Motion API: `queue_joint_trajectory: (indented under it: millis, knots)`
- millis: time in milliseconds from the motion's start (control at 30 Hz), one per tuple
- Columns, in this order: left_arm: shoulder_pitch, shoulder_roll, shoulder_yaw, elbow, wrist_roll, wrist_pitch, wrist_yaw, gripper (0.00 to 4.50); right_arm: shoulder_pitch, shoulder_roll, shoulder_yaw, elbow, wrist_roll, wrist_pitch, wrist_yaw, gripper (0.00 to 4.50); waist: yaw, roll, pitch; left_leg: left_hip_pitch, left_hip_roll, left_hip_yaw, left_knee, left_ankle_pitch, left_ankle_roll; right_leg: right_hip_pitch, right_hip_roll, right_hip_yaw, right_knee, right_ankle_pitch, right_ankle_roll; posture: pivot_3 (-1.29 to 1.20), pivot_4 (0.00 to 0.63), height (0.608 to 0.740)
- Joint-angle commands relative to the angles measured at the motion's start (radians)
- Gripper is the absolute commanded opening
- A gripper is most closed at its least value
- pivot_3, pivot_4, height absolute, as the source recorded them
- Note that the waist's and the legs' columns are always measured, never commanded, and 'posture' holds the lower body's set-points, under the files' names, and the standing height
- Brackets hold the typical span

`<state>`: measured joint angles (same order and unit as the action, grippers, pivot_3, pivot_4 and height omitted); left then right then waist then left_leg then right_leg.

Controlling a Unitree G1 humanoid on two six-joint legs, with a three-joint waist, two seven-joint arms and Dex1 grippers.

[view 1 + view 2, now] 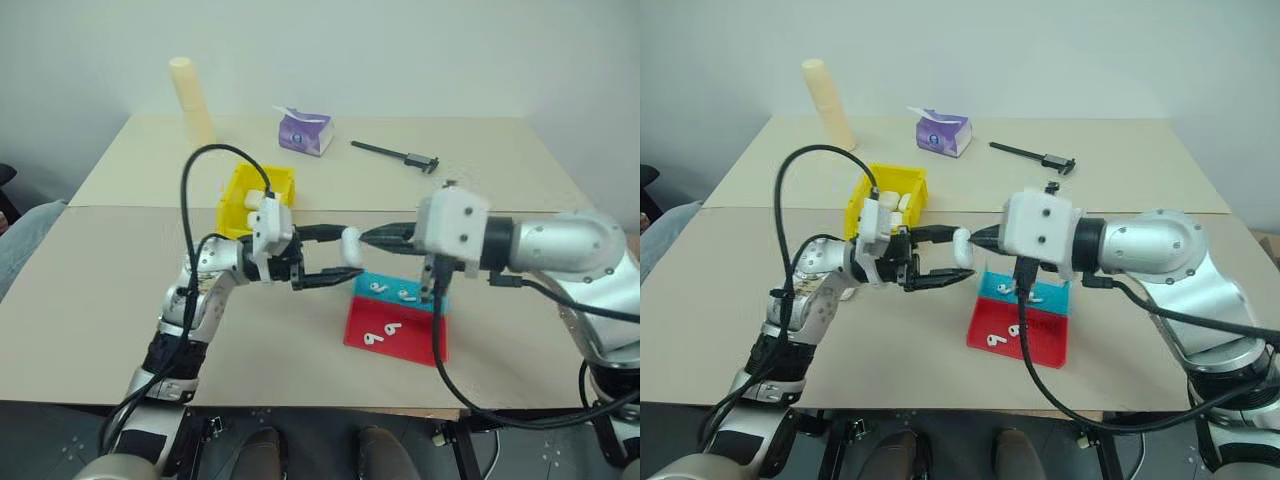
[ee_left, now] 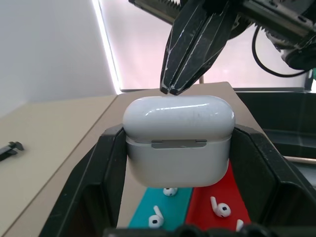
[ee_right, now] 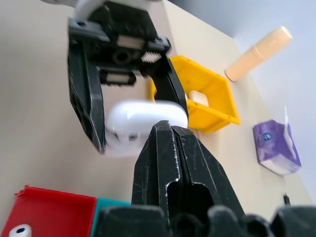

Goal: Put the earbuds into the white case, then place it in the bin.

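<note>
Two grippers are meeting above the bench (image 1: 120, 330). The left gripper (image 1: 338, 262) is clamping the case (image 1: 351, 246) between its jaws, holding it in the air so the other arm can work on it; the lid is closed, with the seam and hinge plate showing in the left wrist view. The right gripper (image 1: 368, 238) is coming in with its jaws pressed together into a single point, and that point is sitting right at the top of the lid, touching or nearly so. Judging by this, the closed tip is serving as a pushing tool to press the lid shut, with the left jaws bracing the body against the push.

The case is standing lid up between the left jaws, its long axis running across the gap from one jaw to the other.

Four earbuds (image 1: 383, 333) are lying loose on the red-and-teal tray (image 1: 400, 345), below and just beyond the jaws, not yet loaded. The bin (image 1: 247, 193) is waiting behind the left gripper, already holding some white cases.
</note>
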<state>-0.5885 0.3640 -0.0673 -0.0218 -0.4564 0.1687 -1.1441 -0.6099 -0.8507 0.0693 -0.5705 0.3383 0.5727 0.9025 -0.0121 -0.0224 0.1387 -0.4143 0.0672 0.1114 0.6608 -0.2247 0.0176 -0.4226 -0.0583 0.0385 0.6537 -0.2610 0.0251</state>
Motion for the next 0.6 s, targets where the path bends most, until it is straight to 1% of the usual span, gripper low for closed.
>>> queue_joint_trajectory:
  millis: [33,100,200,267,300,400,467,600]
  knots:
    - [-0.003,0.018,0.09,-0.048,-0.007,-0.026,0.098,2.79,0.03,-0.021,-0.054,0.015,-0.026,-0.018,-0.026,0.04,0.0,0.0,0.0,0.0,0.0,0.0,0.0,0.0,0.0,0.0,0.0,0.0,0.0,0.0,0.0,0.0,0.15,0.74]
    - [-0.016,0.022,0.125,-0.036,0.047,-0.059,0.189,2.79,0.052,-0.024,-0.066,0.025,-0.03,-0.022,-0.032,0.04,0.0,0.0,0.0,0.001,0.0,0.0,0.0,0.0,0.0,0.0,0.0,0.0,0.0,0.0,0.0,0.0,0.15,0.74]
    - [-0.085,0.043,0.163,0.023,0.149,-0.014,0.385,2.79,0.087,-0.026,-0.076,0.042,-0.042,-0.033,-0.041,0.04,0.001,0.0,0.0,0.001,0.0,0.0,0.0,0.0,0.0,0.001,0.0,0.0,0.001,0.0,0.0,0.0,0.15,0.74]
    - [-0.132,0.052,0.167,0.085,0.225,-0.019,0.494,2.79,0.103,-0.025,-0.077,0.052,-0.05,-0.039,-0.043,0.04,0.002,0.0,0.0,0.001,0.0,0.0,0.0,0.0,0.0,0.001,0.0,0.0,0.001,0.0,0.0,0.0,0.15,0.74]
    - [-0.154,0.057,0.166,0.112,0.247,0.006,0.532,2.79,0.108,-0.023,-0.075,0.055,-0.054,-0.042,-0.044,0.04,0.003,0.0,0.0,0.001,0.0,0.0,0.0,0.0,0.0,0.001,0.0,0.0,0.0,0.0,0.0,0.0,0.15,0.74]
    - [-0.246,0.057,0.127,0.274,0.36,0.049,0.668,2.79,0.117,-0.014,-0.06,0.075,-0.069,-0.049,-0.049,0.04,0.004,0.0,0.0,0.0,-0.001,0.0,0.0,0.0,0.0,0.001,0.0,0.0,-0.001,0.0,0.001,0.0,0.15,0.74]
    - [-0.293,0.046,0.102,0.377,0.433,0.017,0.753,2.79,0.119,-0.01,-0.048,0.083,-0.082,-0.053,-0.053,0.04,0.008,0.0,0.0,0.0,-0.001,0.002,0.0,0.0,0.0,0.001,0.0,-0.001,-0.001,0.001,0.001,0.0,0.15,0.74]
    - [-0.377,0.016,0.09,0.576,0.469,-0.014,0.815,2.79,0.139,-0.003,-0.039,0.084,-0.11,-0.05,-0.065,0.04,0.012,0.0,0.0,-0.001,-0.001,0.005,0.0,0.0,0.0,0.0,0.0,-0.002,-0.002,0.001,0.001,0.0,0.15,0.74]
